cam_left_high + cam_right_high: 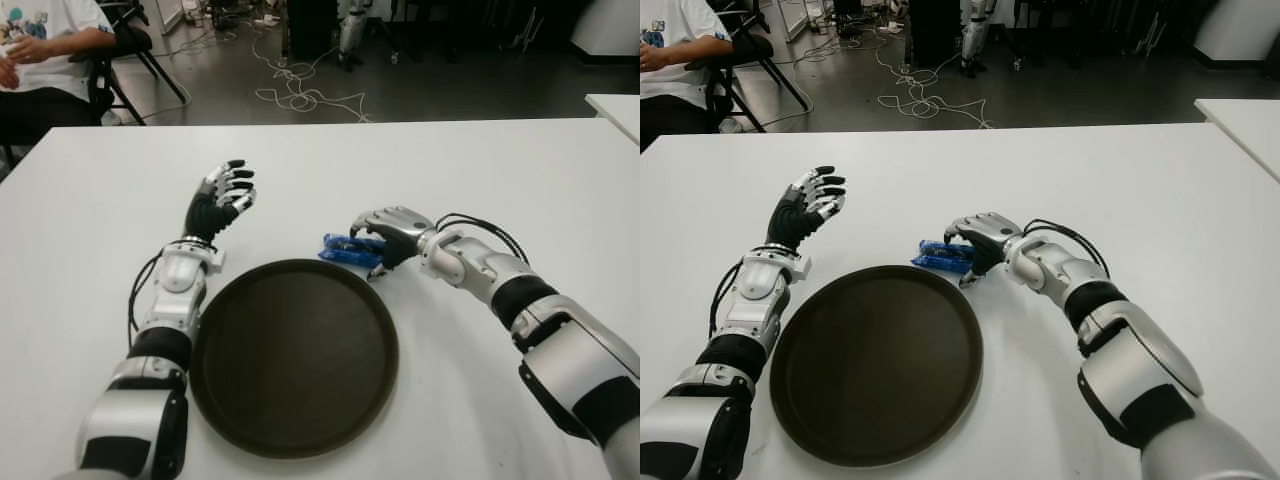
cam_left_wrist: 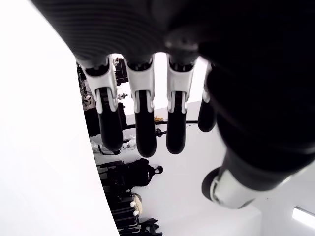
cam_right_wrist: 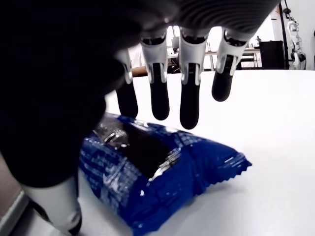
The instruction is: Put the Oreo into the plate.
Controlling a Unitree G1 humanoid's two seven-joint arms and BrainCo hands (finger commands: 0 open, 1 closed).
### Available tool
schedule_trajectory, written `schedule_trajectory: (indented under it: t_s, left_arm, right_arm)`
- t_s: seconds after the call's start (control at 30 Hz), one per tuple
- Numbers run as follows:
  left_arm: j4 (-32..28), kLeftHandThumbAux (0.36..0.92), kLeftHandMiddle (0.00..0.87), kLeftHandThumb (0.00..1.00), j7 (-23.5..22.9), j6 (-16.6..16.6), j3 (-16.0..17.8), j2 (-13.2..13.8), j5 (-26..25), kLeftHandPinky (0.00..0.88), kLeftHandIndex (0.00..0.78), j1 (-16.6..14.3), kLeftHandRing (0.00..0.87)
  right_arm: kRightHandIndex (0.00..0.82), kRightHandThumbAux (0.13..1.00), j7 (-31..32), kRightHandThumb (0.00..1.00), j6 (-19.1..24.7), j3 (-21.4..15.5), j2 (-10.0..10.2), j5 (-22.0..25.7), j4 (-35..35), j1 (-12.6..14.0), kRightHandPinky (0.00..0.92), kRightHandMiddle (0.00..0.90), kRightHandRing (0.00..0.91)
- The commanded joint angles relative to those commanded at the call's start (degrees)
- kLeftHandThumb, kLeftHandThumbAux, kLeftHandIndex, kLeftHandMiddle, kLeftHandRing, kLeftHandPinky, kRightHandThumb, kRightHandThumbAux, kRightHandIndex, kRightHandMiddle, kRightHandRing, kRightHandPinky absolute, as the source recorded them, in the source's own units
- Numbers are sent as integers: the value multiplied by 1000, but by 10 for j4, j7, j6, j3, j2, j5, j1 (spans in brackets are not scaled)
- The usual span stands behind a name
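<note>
Oreo (image 3: 162, 169) pack (blue wrapper) lies on my white table (image 1: 450, 170) just off the plate (image 1: 293, 356) rim's far edge; my right hand (image 1: 388, 238) arches over it, fingers (image 3: 189, 96) uncurled, gripping nothing. Left hand (image 1: 222, 197) spread, raised beyond the plate's left edge.

Blue Oreo packet (image 1: 348, 250) flat beside dark plate (image 1: 293, 357)

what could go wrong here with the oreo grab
1. In the right wrist view the right hand has its fingers over the Oreo pack but apparently not closed on it; the crinkly wrapper could slide away across the table as they curl.
2. The pack lies close to the plate rim, so a low carry might catch that rim.
3. The left hand is raised, open, beside the plate, clear of the path: little risk.
</note>
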Motion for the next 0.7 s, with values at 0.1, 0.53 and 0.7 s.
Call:
schedule_trajectory:
  t_s: [0.1,0.53,0.7]
  left_arm:
    - [-2,754,264,233,0,0,-1,0,0,274,193,1,256]
    - [0,750,271,237,-4,-1,0,0,-1,283,190,0,263]
    - [0,761,281,266,-3,-1,0,-1,0,290,208,0,268]
  right_arm:
    - [321,784,-2,0,0,1,0,0,0,0,255,333,327]
    - [288,742,-13,0,6,5,0,-5,1,1,202,291,279]
    - [263,740,-22,0,7,9,0,-7,2,1,168,260,251]
